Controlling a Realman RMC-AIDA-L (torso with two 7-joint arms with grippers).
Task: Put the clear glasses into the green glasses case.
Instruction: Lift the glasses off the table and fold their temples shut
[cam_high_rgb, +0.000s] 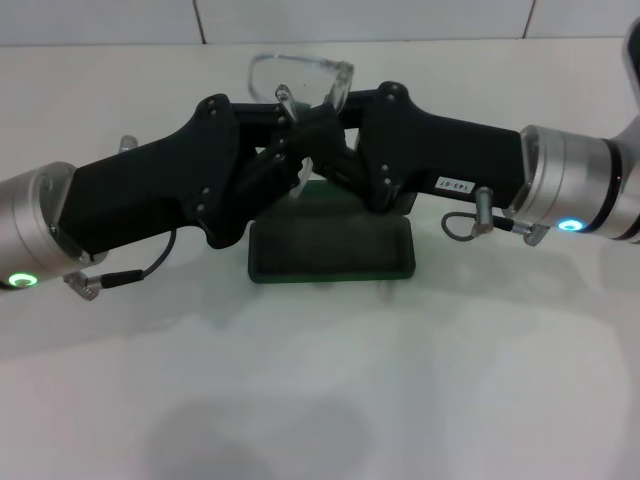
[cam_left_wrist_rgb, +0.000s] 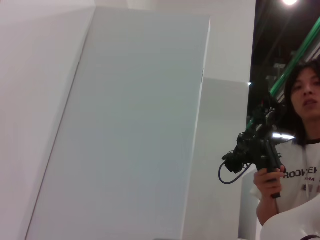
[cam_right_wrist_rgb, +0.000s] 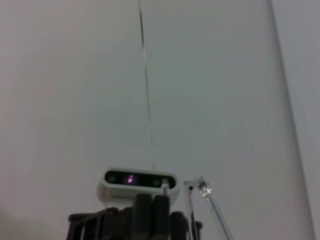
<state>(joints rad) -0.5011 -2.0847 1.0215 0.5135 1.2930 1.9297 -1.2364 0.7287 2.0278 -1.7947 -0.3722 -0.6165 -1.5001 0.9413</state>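
Note:
The clear glasses (cam_high_rgb: 300, 78) show just beyond the two black grippers, their lens facing across the table and one thin temple arm (cam_high_rgb: 286, 97) poking up towards me. The same temple tip (cam_right_wrist_rgb: 202, 189) appears in the right wrist view. My left gripper (cam_high_rgb: 283, 160) and right gripper (cam_high_rgb: 335, 145) meet tip to tip right under the glasses, above the green glasses case (cam_high_rgb: 330, 250). The case lies open on the white table (cam_high_rgb: 320, 380) with its dark lining up, and the arms cover its far part. What holds the glasses is hidden.
The left arm's white wrist camera (cam_right_wrist_rgb: 137, 181) shows close by in the right wrist view. A person (cam_left_wrist_rgb: 295, 150) holding a black handheld device (cam_left_wrist_rgb: 257, 147) stands off to the side in the left wrist view. White wall panels (cam_left_wrist_rgb: 130, 125) rise behind the table.

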